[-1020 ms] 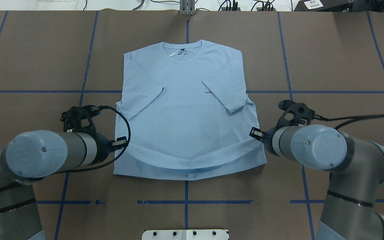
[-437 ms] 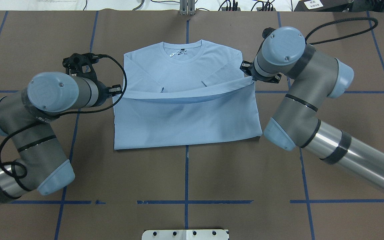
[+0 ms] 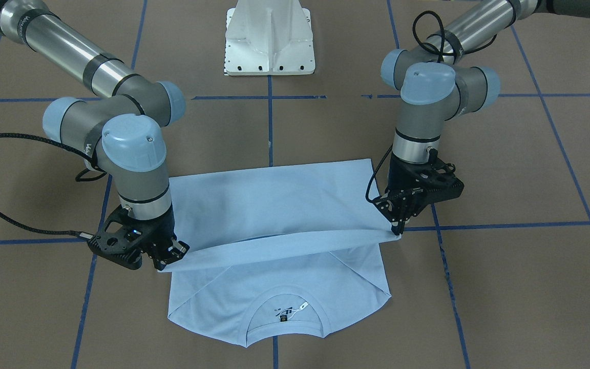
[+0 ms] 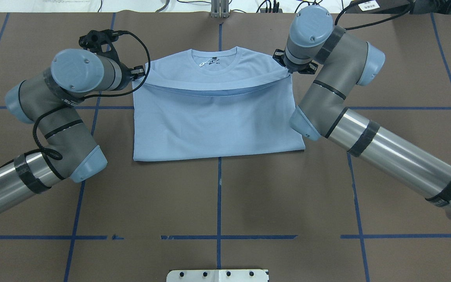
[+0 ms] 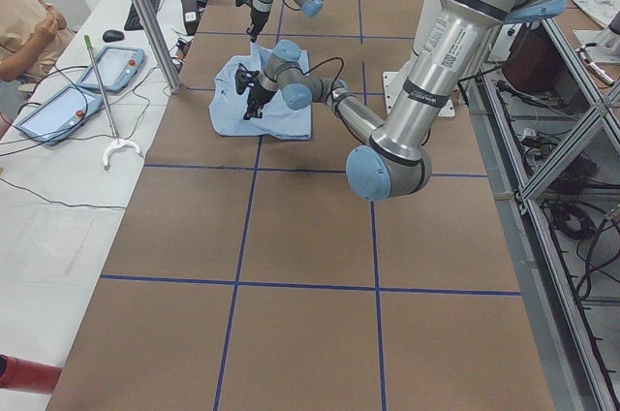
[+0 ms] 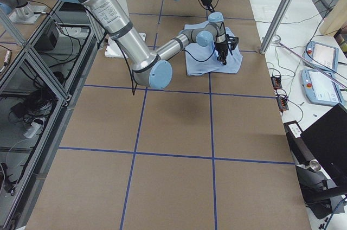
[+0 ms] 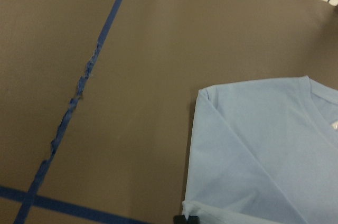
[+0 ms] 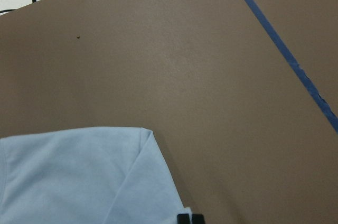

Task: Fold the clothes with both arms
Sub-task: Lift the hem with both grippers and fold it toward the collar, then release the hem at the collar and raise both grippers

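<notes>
While left fingers [image 3: 395,221] and right fingers [image 3: 163,260] pinch its hem [image 3: 285,238], the T-shirt [image 3: 274,205] lies lengthwise, collar [image 3: 283,325] away from robot.

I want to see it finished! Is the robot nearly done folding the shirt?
Roughly halfway. Done: sleeves tucked in. In hand: left gripper and right gripper pinch the T-shirt's hem corners, raised just below the collar. Left: lay the hem down, let go, maybe fold again.
</notes>
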### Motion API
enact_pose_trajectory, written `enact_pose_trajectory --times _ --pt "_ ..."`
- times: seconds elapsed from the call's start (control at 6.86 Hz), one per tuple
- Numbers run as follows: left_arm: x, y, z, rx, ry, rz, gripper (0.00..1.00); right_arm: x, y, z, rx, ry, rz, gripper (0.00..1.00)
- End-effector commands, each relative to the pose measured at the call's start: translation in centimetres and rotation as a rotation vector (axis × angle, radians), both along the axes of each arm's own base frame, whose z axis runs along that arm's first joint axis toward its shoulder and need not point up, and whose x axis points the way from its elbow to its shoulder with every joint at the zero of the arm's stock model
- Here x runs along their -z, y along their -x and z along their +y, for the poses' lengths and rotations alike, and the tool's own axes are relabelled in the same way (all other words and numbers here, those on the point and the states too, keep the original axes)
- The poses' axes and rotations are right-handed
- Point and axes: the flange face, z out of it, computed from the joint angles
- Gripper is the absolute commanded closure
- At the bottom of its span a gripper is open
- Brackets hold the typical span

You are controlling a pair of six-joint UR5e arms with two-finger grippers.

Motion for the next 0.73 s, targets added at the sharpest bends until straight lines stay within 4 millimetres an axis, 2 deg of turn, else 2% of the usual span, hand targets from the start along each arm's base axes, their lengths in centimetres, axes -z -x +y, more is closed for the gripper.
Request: enact_pose_trajectory --times 0.0,0.15,0.29,0.44,0.58 --pt "-1.1 -1.7 -3.4 0.051 -0.033 -0.008 1.00 0.4 1.5 -2.8 -0.008 0.004 0.004 1.00" --pt "-2.0 -2.1 -5.1 0.060 -0.031 -0.021 1.00 0.4 1.5 -3.3 -0.013 0.008 0.011 1.00" --pt "-3.1 -1.8 -6.0 0.051 -0.059 -0.033 1.00 -1.1 1.6 -4.0 -0.014 0.006 0.014 1.00" --pt "-3.6 -1.9 -6.5 0.068 -0.071 -0.040 1.00 -2.2 2.0 -4.5 -0.016 -0.013 -0.005 1.00" --pt "-3.6 -2.6 -7.3 0.074 -0.066 -0.052 1.00 -2.3 2.0 -4.6 -0.018 -0.011 -0.003 1.00"
